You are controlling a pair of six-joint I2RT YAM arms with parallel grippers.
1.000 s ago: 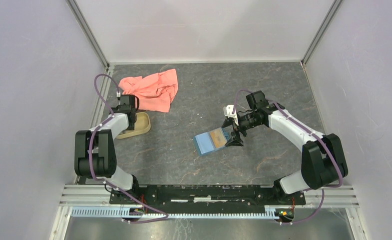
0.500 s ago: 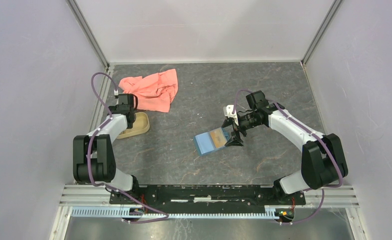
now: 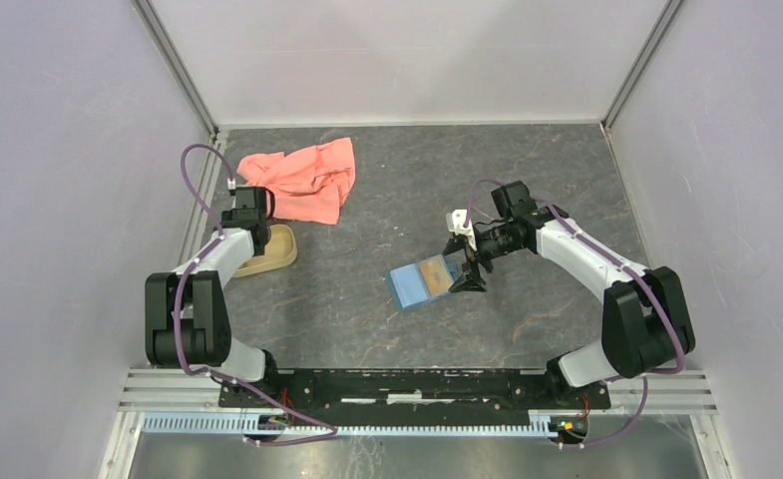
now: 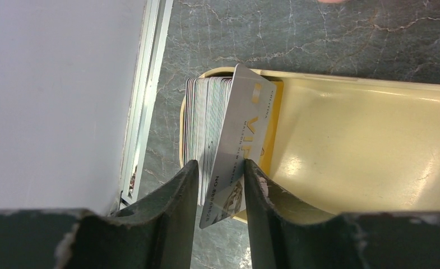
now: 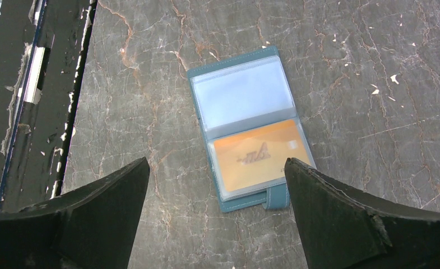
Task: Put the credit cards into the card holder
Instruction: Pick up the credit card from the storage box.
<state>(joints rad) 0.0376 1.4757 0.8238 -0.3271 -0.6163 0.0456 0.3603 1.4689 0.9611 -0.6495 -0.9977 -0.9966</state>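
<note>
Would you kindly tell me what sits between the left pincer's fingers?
In the left wrist view, a pale card, leaning off the stack in the yellow dish.

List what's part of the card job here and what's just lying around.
Job: card holder, open; orange card in its sleeve; card stack in the tan dish; VIP card between the left fingers.
Lying about: pink cloth.

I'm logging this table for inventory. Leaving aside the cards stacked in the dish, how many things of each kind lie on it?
card holder: 1
orange card in its pocket: 1
tan dish: 1
pink cloth: 1
Total: 4
</note>
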